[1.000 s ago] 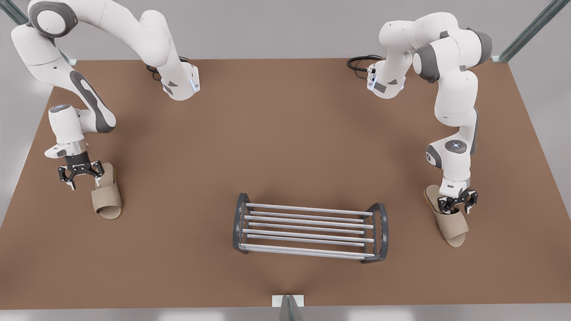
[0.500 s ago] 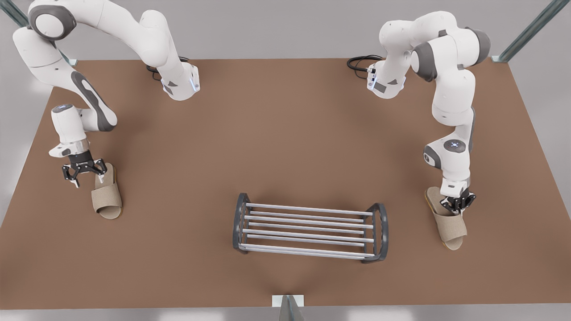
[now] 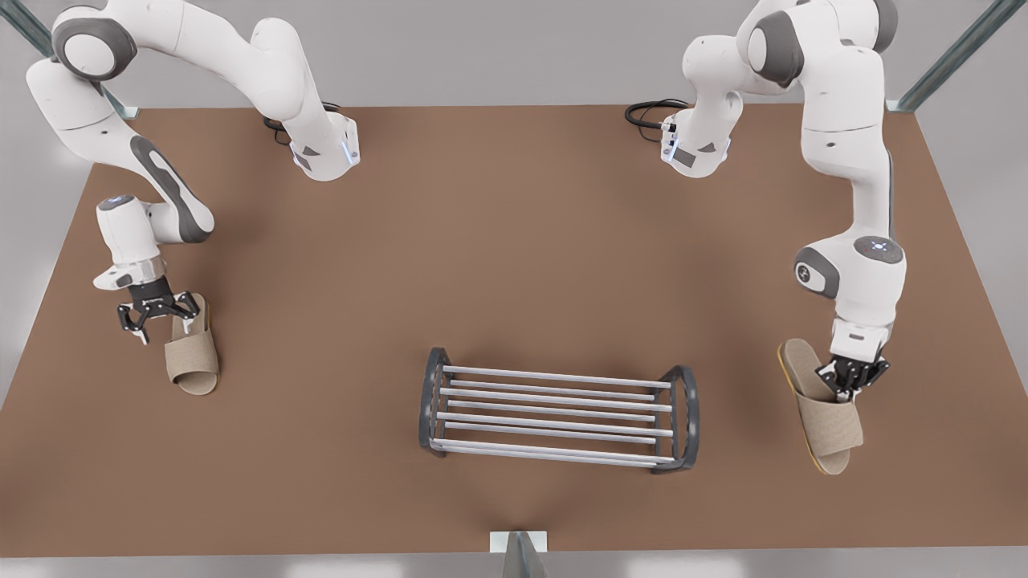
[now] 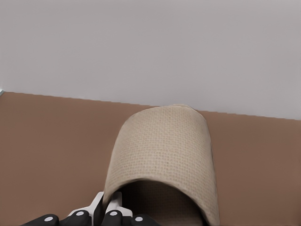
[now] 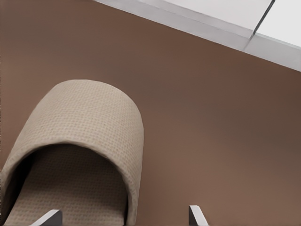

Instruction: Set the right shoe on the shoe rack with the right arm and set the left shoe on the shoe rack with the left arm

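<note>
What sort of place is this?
Likely a simulated robot test bench: a bare brown table, a shoe rack, the left gripper holding the left shoe, the right gripper open by the right shoe.

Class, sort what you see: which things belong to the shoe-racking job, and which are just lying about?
Belongs to the job:
right shoe
left shoe
shoe rack
right gripper, open beside its shoe
left gripper, shut on its shoe

Just there:
brown table
black cables
metal frame post
</note>
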{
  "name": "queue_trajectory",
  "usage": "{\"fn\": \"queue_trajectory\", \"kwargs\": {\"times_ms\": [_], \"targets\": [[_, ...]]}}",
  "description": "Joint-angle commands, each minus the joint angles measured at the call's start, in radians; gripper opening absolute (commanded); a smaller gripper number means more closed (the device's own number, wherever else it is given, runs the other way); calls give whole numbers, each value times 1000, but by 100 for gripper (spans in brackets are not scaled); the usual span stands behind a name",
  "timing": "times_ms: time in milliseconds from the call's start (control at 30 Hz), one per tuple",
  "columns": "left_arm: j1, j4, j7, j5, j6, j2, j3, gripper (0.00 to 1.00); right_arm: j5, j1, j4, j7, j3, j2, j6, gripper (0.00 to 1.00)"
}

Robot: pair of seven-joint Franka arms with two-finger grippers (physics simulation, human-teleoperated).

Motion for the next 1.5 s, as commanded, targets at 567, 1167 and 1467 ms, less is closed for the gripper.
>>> {"fn": "queue_trajectory", "kwargs": {"times_ms": [567, 1167, 1467], "targets": [[-121, 120, -26, 211, -327, -201, 21, 21, 0, -1, 9, 14, 13, -4, 1, 100], [-379, 426, -417, 465, -483, -40, 20, 21, 3, 26, 38, 74, 30, -12, -2, 100], [-483, 531, -632, 514, -498, 95, 23, 21, 3, 46, 58, 86, 25, 13, -2, 100]]}}
